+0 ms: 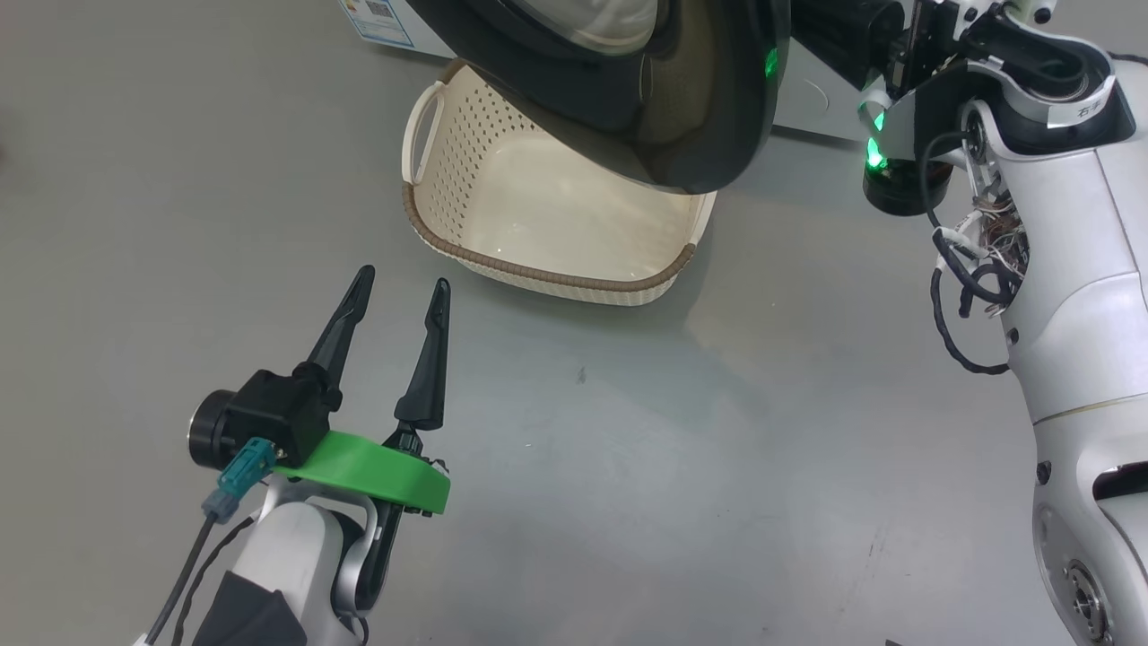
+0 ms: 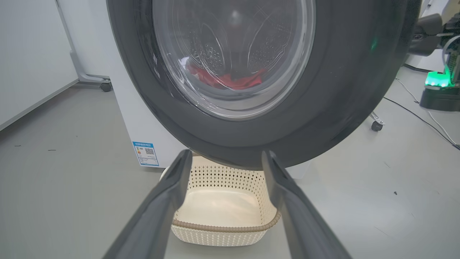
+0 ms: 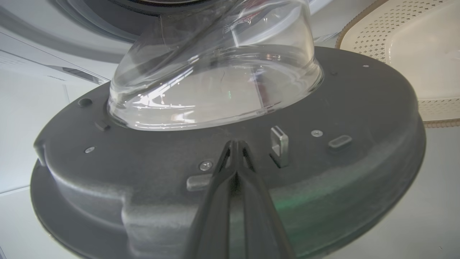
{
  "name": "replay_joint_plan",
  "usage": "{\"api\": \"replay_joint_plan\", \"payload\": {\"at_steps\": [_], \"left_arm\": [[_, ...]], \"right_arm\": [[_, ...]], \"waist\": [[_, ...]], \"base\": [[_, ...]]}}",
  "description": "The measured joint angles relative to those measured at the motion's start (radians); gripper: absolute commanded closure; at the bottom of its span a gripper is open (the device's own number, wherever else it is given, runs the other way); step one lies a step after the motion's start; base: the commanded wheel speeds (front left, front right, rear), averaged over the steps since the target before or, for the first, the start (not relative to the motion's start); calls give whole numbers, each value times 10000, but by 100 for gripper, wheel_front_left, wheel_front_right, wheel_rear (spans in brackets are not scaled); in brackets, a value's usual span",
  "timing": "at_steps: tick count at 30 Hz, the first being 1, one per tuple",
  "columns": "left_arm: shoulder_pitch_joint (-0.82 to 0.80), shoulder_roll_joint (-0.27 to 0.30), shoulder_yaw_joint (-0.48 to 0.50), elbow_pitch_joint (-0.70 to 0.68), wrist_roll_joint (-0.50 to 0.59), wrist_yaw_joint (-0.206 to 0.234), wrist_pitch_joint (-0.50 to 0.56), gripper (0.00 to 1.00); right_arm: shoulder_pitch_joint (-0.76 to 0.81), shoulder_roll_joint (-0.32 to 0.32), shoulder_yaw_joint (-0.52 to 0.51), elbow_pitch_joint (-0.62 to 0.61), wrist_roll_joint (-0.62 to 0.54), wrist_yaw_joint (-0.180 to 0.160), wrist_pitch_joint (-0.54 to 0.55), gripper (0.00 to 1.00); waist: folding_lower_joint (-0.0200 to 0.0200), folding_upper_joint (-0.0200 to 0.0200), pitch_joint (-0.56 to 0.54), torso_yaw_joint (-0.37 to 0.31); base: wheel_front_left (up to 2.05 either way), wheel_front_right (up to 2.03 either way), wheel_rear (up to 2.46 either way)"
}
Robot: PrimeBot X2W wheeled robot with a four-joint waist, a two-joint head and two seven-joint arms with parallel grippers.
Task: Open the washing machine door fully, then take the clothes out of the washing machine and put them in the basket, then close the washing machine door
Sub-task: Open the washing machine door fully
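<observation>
Right claw (image 3: 236, 144) — tips together — points at door (image 3: 359, 108).

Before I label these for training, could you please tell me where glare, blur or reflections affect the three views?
Head view: a green light reflects on the washing machine door's glossy rim. Left wrist view: the door's lower right rim looks smeared, yet the red clothes show through the glass. Right wrist view: white glints streak the glass bowl; the right hand looks soft.
</observation>
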Motion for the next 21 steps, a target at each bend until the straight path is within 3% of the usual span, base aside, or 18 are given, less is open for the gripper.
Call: {"api": "replay_joint_plan", "payload": {"at_steps": [15,21], "left_arm": [[44,0,-165,100,-27,71,0,0],[273,2,-142,102,-25,75,0,0]], "right_arm": [[745,6,713,278,899,-13,286,100],[899,23,1475,196,1576,-86,431,100]], "waist": [[0,0,-692,232],[0,0,-842,344]], "base": [[0,0,0],[0,0,0]]}}
